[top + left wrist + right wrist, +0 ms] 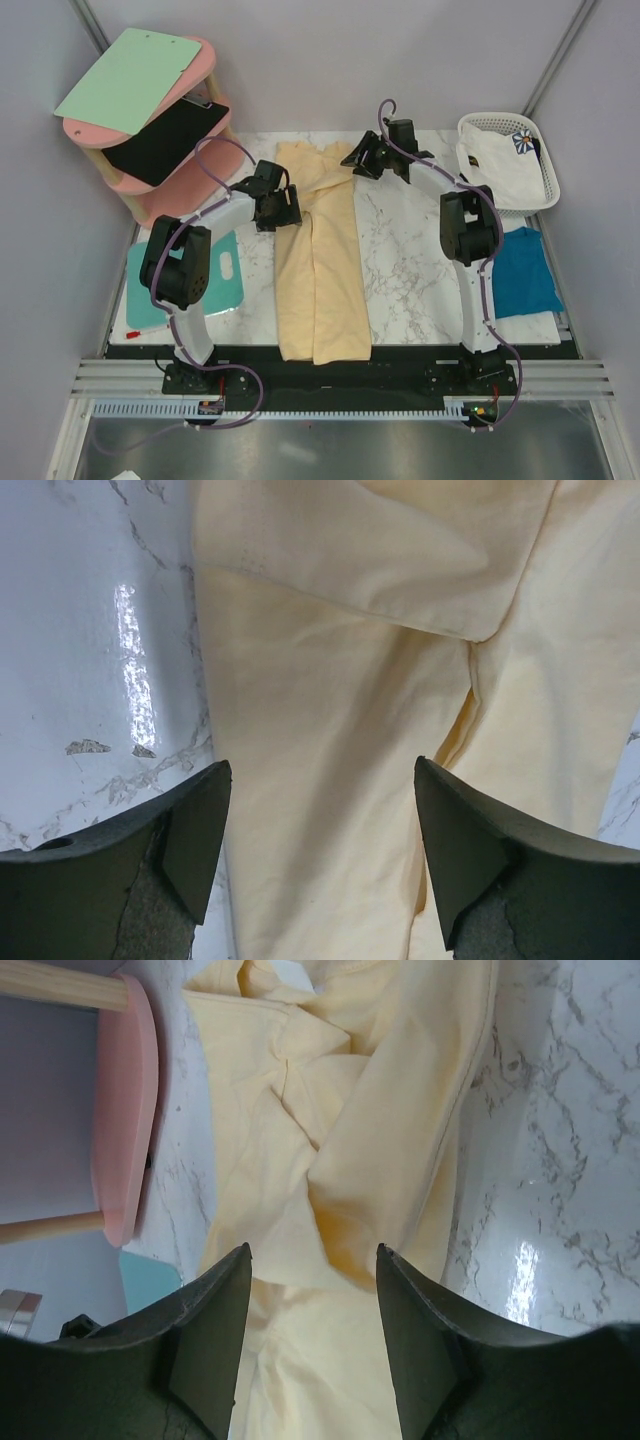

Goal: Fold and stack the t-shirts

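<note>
A large pale yellow t-shirt [320, 280] lies stretched down the middle of the marble table [410, 260]. It forms a long narrow strip from the far edge to the near edge, with both sides folded inward to meet along a centre line. Its far end is rumpled into soft creases. A teal-blue t-shirt [522, 272] lies loosely flattened at the table's right edge, toward the near side and well apart from the yellow one. A white t-shirt [500, 165], showing a small flower print, sits bunched inside the white basket [548, 170] at the far right.
</note>
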You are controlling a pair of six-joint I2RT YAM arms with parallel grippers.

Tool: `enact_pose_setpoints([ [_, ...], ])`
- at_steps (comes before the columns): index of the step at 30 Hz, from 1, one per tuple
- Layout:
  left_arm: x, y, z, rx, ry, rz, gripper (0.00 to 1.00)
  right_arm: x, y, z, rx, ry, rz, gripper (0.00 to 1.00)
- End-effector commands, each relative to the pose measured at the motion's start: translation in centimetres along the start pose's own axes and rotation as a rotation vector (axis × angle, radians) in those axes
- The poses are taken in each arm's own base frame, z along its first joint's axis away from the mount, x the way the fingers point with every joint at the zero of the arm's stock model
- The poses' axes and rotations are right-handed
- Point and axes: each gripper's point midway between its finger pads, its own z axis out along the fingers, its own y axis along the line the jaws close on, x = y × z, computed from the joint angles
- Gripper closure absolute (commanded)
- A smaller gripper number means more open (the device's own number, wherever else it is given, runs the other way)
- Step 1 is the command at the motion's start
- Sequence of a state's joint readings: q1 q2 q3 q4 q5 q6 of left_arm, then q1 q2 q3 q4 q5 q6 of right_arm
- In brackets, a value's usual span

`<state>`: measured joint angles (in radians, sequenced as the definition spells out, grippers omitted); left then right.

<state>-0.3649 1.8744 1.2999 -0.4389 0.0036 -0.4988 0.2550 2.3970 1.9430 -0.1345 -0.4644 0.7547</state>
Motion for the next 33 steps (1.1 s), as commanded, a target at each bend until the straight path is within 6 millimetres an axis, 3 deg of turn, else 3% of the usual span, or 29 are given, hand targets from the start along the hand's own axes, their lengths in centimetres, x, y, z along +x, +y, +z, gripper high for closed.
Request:
enact_pose_setpoints([
  [1,-1.2,-0.6,-0.6,0.004,-0.057,0.020,0.20,-2.2,3.5,-3.4,-0.040,-0.079,-0.066,0.39],
  [5,-0.9,-0.8,-0.4,0.001,-0.051,0.027,0.20,-1.5,2.2,-3.4,-0.010,-0.069,-0.059,0.39],
  [13,-0.9,-1.0,-0.8,0.006,-0.059,0.034,0.20,-0.3,0.1,-1.5,0.010,-0.026,-0.027,0.41],
  [25,-1.6,-1.4,-2.3,0.022,-0.091,0.045,0.20,-0.3,-1.2,0.4,0.024,-0.016,-0.021,0.46],
  [28,-1.6,-1.5,-2.4,0.024,-0.091,0.050,0.20,-0.6,-0.7,0.7,-0.006,-0.025,-0.028,0.56],
  [33,-0.8,-1.6,-2.1,0.020,-0.073,0.069,0.20,-1.7,1.5,0.6,-0.076,-0.073,-0.062,0.89],
])
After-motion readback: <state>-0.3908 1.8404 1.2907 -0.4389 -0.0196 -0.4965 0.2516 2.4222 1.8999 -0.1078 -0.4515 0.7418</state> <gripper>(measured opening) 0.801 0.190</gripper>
